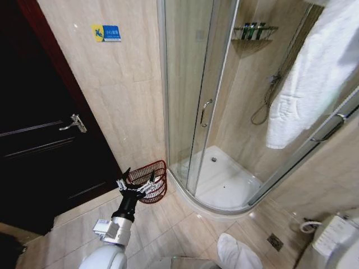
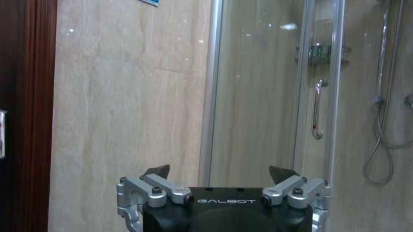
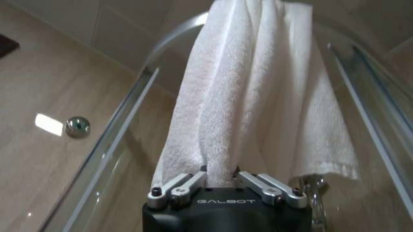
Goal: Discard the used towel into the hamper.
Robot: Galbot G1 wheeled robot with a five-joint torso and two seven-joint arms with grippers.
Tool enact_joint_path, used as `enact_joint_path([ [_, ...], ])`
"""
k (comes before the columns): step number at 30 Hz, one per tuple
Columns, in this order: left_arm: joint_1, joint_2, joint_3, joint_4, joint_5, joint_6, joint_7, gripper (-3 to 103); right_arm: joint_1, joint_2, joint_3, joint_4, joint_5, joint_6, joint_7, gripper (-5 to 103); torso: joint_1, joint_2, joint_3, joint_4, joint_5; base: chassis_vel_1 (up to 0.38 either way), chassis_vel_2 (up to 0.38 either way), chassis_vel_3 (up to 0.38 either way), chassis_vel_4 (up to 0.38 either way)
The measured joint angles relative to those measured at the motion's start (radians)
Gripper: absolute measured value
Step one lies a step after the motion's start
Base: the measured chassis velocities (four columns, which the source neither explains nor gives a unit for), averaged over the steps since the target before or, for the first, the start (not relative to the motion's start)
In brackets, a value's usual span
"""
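The towel (image 1: 305, 78) is white and hangs high at the right, draped over the top of the glass shower enclosure. In the right wrist view my right gripper (image 3: 220, 172) is shut on a fold of the towel (image 3: 252, 96), which hangs down past it. The hamper (image 1: 157, 189), a small dark red wire basket, stands on the floor against the wall beside the shower. My left gripper (image 1: 137, 185) hovers level, high above the floor and short of the hamper. It is open with nothing between its fingers, as the left wrist view shows for that left gripper (image 2: 219, 175).
The curved glass shower enclosure (image 1: 193, 112) with its door handle (image 1: 205, 112) stands right of the hamper. A dark door (image 1: 39, 140) is at the left. A toilet (image 1: 335, 240) and a floor drain (image 1: 275, 241) lie at the lower right. Beige floor tiles stretch in front.
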Motion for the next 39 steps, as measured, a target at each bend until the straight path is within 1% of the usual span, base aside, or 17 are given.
enact_joint_path([
  [2, 0.000, 0.000, 0.000, 0.000, 0.000, 0.000, 0.000, 100, -0.014, -0.001, 0.011, 0.009, 0.001, 0.015, 0.001, 8, 0.000, 0.000, 0.000, 0.0000, 0.0000, 0.000, 0.000, 0.000, 0.000],
  [5, 0.000, 0.000, 0.000, 0.000, 0.000, 0.000, 0.000, 100, -0.116, 0.010, 0.087, 0.069, -0.001, 0.043, 0.001, 8, 0.000, 0.000, 0.000, 0.0001, -0.0006, 0.000, 0.000, 0.000, 0.000],
  [6, 0.000, 0.000, 0.000, 0.000, 0.000, 0.000, 0.000, 100, -0.116, 0.010, 0.087, 0.069, -0.001, 0.043, 0.001, 8, 0.000, 0.000, 0.000, 0.0001, -0.0006, 0.000, 0.000, 0.000, 0.000],
  [10, 0.000, 0.000, 0.000, 0.000, 0.000, 0.000, 0.000, 100, -0.307, 0.044, 0.215, 0.150, -0.011, 0.063, -0.016, 8, 0.000, 0.000, 0.000, 0.0000, -0.0005, 0.000, 0.000, 0.000, 0.000],
  [12, 0.000, 0.000, 0.000, 0.000, 0.000, 0.000, 0.000, 100, -0.320, 0.048, 0.224, 0.154, -0.011, 0.064, -0.018, 8, 0.000, 0.000, 0.000, 0.0000, -0.0006, 0.000, 0.000, 0.000, 0.000],
  [13, 0.000, 0.000, 0.000, 0.000, 0.000, 0.000, 0.000, 100, -0.400, 0.070, 0.270, 0.180, -0.014, 0.074, -0.030, 8, 0.000, 0.000, 0.000, -0.0002, -0.0003, 0.000, 0.000, 0.000, 0.000],
  [18, 0.000, 0.000, 0.000, 0.000, 0.000, 0.000, 0.000, 100, -0.511, 0.127, 0.329, 0.223, -0.022, 0.103, -0.048, 8, 0.000, 0.000, 0.000, 0.0002, -0.0004, 0.000, 0.000, 0.000, 0.000],
  [20, 0.000, 0.000, 0.000, 0.000, 0.000, 0.000, 0.000, 100, -0.600, 0.196, 0.370, 0.262, -0.040, 0.128, -0.065, 8, 0.000, 0.000, 0.000, 0.0000, -0.0002, 0.000, 0.000, 0.000, 0.000],
  [22, 0.000, 0.000, 0.000, 0.000, 0.000, 0.000, 0.000, 100, -0.645, 0.237, 0.381, 0.282, -0.057, 0.148, -0.074, 8, 0.000, 0.000, 0.000, -0.0002, -0.0004, 0.000, 0.000, 0.000, 0.000],
  [23, 0.000, 0.000, 0.000, 0.000, 0.000, 0.000, 0.000, 100, -0.645, 0.237, 0.381, 0.282, -0.057, 0.148, -0.074, 8, 0.000, 0.000, 0.000, -0.0002, -0.0004, 0.000, 0.000, 0.000, 0.000],
  [27, 0.000, 0.000, 0.000, 0.000, 0.000, 0.000, 0.000, 100, -0.749, 0.356, 0.374, 0.315, -0.127, 0.220, -0.105, 8, 0.000, 0.000, 0.000, -0.0001, -0.0002, 0.000, 0.000, 0.000, 0.000],
  [31, 0.000, 0.000, 0.000, 0.000, 0.000, 0.000, 0.000, 100, -0.771, 0.389, 0.361, 0.323, -0.149, 0.238, -0.113, 8, 0.000, 0.000, 0.000, 0.0000, -0.0004, 0.000, 0.000, 0.000, 0.000],
  [32, 0.000, 0.000, 0.000, 0.000, 0.000, 0.000, 0.000, 100, -0.801, 0.427, 0.340, 0.331, -0.181, 0.266, -0.128, 8, 0.000, 0.000, 0.000, 0.0000, -0.0008, 0.000, 0.000, 0.000, 0.000],
  [34, 0.000, 0.000, 0.000, 0.000, 0.000, 0.000, 0.000, 100, -0.830, 0.468, 0.316, 0.334, -0.221, 0.294, -0.146, 8, 0.000, 0.000, 0.000, 0.0000, -0.0005, 0.000, 0.000, 0.000, 0.000],
  [35, 0.000, 0.000, 0.000, 0.000, 0.000, 0.000, 0.000, 100, -0.830, 0.468, 0.316, 0.334, -0.221, 0.294, -0.146, 8, 0.000, 0.000, 0.000, 0.0000, -0.0005, 0.000, 0.000, 0.000, 0.000],
  [38, 0.000, 0.000, 0.000, 0.000, 0.000, 0.000, 0.000, 100, -0.870, 0.527, 0.288, 0.336, -0.264, 0.326, -0.166, 8, 0.000, 0.000, 0.000, -0.0001, -0.0002, 0.000, 0.000, 0.000, 0.000],
  [39, 0.000, 0.000, 0.000, 0.000, 0.000, 0.000, 0.000, 100, -0.870, 0.527, 0.288, 0.336, -0.264, 0.326, -0.166, 8, 0.000, 0.000, 0.000, -0.0001, -0.0002, 0.000, 0.000, 0.000, 0.000],
])
